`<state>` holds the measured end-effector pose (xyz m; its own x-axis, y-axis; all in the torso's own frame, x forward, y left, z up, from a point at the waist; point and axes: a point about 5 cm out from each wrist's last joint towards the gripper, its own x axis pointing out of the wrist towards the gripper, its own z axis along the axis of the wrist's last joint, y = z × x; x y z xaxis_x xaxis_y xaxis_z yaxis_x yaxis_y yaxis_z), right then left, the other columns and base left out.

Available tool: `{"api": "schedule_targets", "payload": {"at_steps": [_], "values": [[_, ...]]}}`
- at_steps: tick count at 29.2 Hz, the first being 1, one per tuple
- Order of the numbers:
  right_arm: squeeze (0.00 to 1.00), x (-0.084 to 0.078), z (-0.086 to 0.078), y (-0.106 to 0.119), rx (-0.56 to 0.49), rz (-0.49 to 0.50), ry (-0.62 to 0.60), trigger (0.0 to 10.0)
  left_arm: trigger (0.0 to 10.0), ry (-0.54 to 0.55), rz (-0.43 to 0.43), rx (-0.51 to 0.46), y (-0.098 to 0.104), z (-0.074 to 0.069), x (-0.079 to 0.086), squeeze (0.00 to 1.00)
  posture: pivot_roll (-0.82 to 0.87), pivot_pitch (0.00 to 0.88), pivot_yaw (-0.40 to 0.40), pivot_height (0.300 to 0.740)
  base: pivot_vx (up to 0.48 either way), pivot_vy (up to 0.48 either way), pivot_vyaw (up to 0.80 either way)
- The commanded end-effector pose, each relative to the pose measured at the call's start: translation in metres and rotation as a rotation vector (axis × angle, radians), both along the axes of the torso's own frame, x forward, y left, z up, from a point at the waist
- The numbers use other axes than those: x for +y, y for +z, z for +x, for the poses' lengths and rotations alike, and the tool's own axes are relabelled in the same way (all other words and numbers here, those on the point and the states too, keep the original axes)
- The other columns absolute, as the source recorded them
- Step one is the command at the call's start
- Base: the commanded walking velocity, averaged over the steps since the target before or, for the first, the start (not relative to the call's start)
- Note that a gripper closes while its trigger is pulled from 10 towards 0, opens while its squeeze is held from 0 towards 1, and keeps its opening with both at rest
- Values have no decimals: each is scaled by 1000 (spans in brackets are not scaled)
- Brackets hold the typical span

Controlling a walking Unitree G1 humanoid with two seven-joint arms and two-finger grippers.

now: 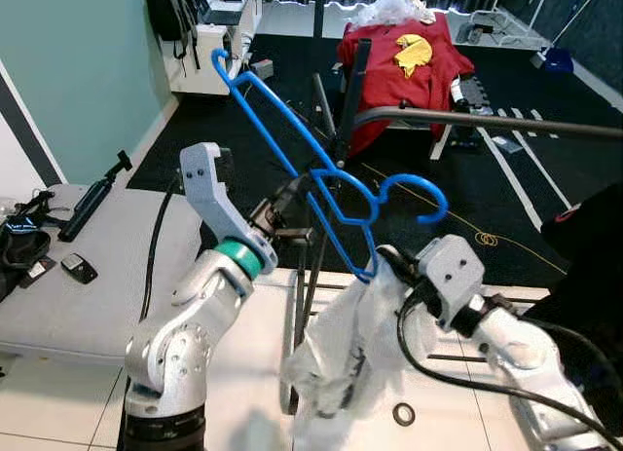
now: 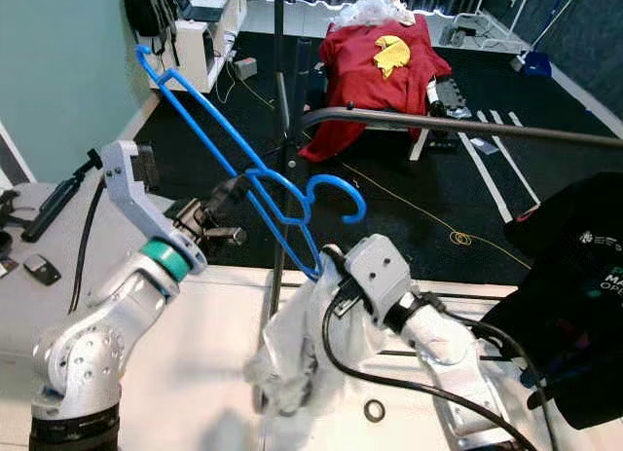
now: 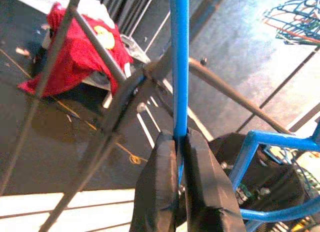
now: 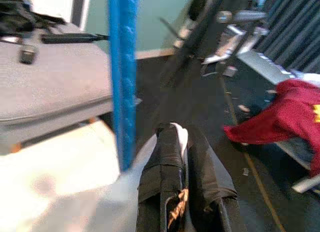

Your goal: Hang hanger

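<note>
A blue plastic hanger point(image 1: 292, 149) slants up to the left, its hook point(image 1: 419, 193) curling just below the dark metal rail point(image 1: 487, 123). My left gripper point(image 1: 295, 203) is shut on one of the hanger's bars, and in the left wrist view the fingertips point(image 3: 165, 147) pinch the blue bar point(image 3: 179, 66). A white garment point(image 1: 341, 354) droops from the hanger's lower corner. My right gripper point(image 1: 389, 263) is shut on the top of this cloth; the right wrist view shows white fabric point(image 4: 179, 134) between the fingers, beside the blue bar point(image 4: 122, 76).
The rail's upright post point(image 1: 341, 130) stands just behind the hanger. A black garment point(image 2: 574, 276) hangs at the right. A red shirt point(image 1: 404, 66) lies over a frame at the back. A grey bench point(image 1: 97, 276) with a remote and tripod sits left. A small ring point(image 1: 403, 413) lies on the floor.
</note>
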<state>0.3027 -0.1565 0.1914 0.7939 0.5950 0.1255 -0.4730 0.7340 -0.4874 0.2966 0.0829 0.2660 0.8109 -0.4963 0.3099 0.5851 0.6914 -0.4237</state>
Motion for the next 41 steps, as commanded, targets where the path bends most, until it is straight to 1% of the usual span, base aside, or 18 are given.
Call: {"api": "schedule_targets", "payload": {"at_steps": [1,3,7,9,10,12,14,16,17,19,22,23,25,32,34,36,38,41], "values": [[0,1,-3,-11,58,1,23,10000,10000,-23,-12,4,-1,-3,-2,0,-89,121,27,740,0,0,0],[0,2,-14,-47,204,-27,62,10000,10000,41,-99,38,-2,4,10,0,-87,121,20,740,0,0,0],[0,3,-27,-73,320,-50,97,10000,10000,99,-58,37,-3,9,15,0,-88,121,19,740,0,0,0],[0,5,-43,-94,404,-67,127,10000,10000,199,220,-8,-13,16,9,0,-92,120,23,740,0,0,0],[0,5,-43,-94,404,-67,127,10000,10000,199,220,-8,-13,16,9,0,-92,120,23,740,0,0,0],[0,3,-45,-99,399,-36,85,10000,10000,397,384,19,-30,26,20,0,-113,113,44,740,0,0,0],[0,3,-45,-99,399,-36,85,10000,10000,397,384,19,-30,26,20,0,-113,113,44,740,0,0,0],[0,-3,-38,-93,342,42,-16,10000,10000,493,449,75,-50,29,34,0,-121,107,51,740,0,0,0],[0,-6,-33,-88,314,117,-73,10000,10000,489,476,119,-68,26,40,0,-130,103,54,740,0,0,0],[0,-8,-31,-86,300,167,-105,10000,10000,481,491,147,-80,23,44,0,-130,103,54,740,0,0,0],[0,-11,-29,-103,311,316,-283,10000,10000,418,659,248,-146,-1,55,0,-125,94,44,740,0,0,0],[0,-11,-29,-103,311,316,-283,10000,10000,418,659,248,-146,-1,55,0,-125,94,44,740,0,0,0],[0,-7,-34,-127,372,306,-343,10000,10000,400,771,306,-180,-13,58,0,-119,94,33,740,0,0,0],[0,-3,-44,-160,487,284,-396,10000,10000,369,878,347,-211,-23,53,0,-117,95,25,740,0,0,0],[0,-4,-53,-187,595,238,-448,10000,10000,322,938,405,-234,-29,50,0,-125,95,32,740,0,0,0],[0,-4,-53,-187,595,238,-448,10000,10000,322,938,405,-234,-29,50,0,-125,95,32,740,0,0,0],[0,-11,-67,-216,727,196,-534,10000,10000,296,1007,499,-262,-37,56,0,-142,99,41,740,0,0,0],[0,-16,-77,-230,795,171,-589,10000,10000,283,1049,552,-277,-42,62,0,-147,99,42,740,0,0,0]]}}
